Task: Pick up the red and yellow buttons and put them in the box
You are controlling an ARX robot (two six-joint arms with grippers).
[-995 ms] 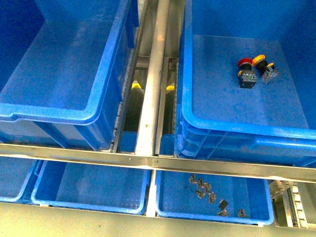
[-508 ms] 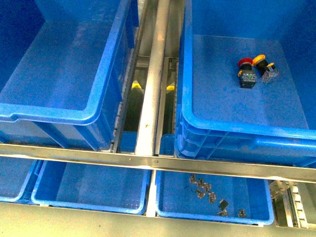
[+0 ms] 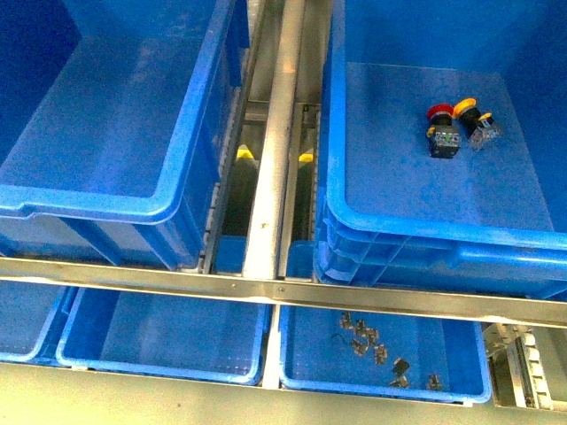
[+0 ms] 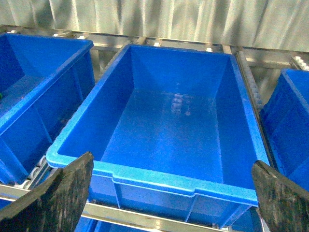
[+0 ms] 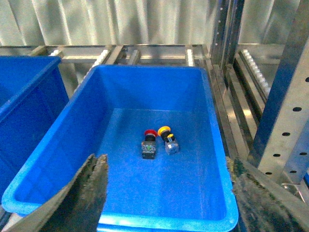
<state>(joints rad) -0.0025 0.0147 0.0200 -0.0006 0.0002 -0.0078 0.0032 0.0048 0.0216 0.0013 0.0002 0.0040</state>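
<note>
Red button (image 3: 440, 127) & yellow button (image 3: 471, 118) lie side by side, touching or nearly so, on the floor of the right-hand box (image 3: 416, 235), toward its far side. Right wrist view shows the same pair, red button (image 5: 149, 141) next to yellow button (image 5: 166, 140), mid-floor of that box (image 5: 212, 145). Judged from this, both are in a big blue bin; can't tell from these shots whether this bin is the intended target or the source, so how far along the task is stays open. Left-hand bin (image 3: 133, 204) has nothing visible in it; left wrist view confirms a bare floor (image 4: 164, 140). Lower tray (image 3: 381, 385) holds small metal bits (image 3: 363, 336), not part of the job. Left gripper (image 4: 169, 193): fingers spread wide, holding nothing, hovering near the left bin's front rim. Right gripper (image 5: 169, 193): also wide open, nothing held, above the near rim of the right-hand box. If that bin is the source, what's left is picking up both buttons and placing them in the box
</note>
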